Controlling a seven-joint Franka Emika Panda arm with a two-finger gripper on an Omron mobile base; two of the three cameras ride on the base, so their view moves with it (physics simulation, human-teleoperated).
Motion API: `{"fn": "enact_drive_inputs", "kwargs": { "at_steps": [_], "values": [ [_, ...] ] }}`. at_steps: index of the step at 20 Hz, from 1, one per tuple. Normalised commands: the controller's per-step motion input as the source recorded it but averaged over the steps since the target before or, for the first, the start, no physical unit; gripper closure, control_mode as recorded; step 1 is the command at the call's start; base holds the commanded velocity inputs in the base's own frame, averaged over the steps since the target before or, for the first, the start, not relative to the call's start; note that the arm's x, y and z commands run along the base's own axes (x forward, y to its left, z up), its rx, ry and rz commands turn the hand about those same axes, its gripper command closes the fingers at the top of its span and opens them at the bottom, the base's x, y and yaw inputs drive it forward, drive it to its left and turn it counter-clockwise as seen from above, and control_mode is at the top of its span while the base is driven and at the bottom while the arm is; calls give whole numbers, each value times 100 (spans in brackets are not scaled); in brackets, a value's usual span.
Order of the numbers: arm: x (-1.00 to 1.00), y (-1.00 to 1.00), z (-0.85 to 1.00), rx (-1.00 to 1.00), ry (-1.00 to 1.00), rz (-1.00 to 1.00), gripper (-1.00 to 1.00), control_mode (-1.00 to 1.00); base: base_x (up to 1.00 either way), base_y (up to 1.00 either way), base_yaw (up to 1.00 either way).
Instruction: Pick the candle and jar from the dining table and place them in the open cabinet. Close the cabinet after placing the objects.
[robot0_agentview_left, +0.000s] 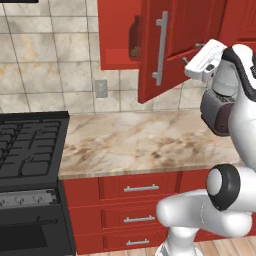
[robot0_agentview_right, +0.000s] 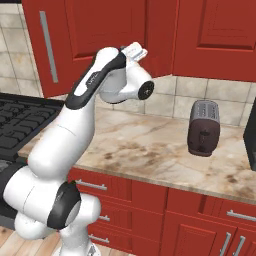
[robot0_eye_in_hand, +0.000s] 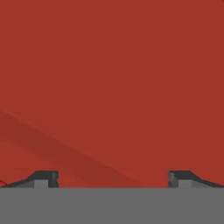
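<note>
Red door panel sits right in front of our end effector (robot0_eye_in_hand: 112, 179); in the hand view its two dark tips stand far apart with nothing between them, flat red surface just ahead. From the left base view we see the white hand raised against the outer face of the cabinet (robot0_agentview_left: 117, 35) door (robot0_agentview_left: 172, 45), which stands swung partway out from the box. That door's long axis runs vertical, as does its silver bar handle (robot0_agentview_left: 161, 47), mounted near the free edge on the outer face. Behind the door's edge the cabinet opening is a narrow dark gap, and in it we make out the jar (robot0_agentview_left: 135, 42) on the bottom shelf, left of the hand with the door between them. We cannot make out the candle. Below, the marble counter (robot0_agentview_left: 145, 142) lies bare from the stove (robot0_agentview_left: 30, 145) across to a toaster (robot0_agentview_right: 203, 127) on the right, leaving wide free room under the door's lower edge.
</note>
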Motion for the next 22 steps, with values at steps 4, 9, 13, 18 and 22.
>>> {"fn": "enact_drive_inputs", "kwargs": {
  "at_steps": [4, 9, 13, 18, 22],
  "values": [
    [41, 2, 45, 0, 25, -29, -100, -100, 0, 0, 0],
    [52, 3, 37, 0, 28, -25, -100, -100, 0, 0, 0],
    [58, 7, 27, 0, 27, -25, -100, -100, 0, 0, 0],
    [60, 10, 21, 0, 26, -23, -100, -100, 0, 0, 0],
    [53, 7, 18, 0, 24, -22, -100, -100, 0, 0, 0]
  ]
}}
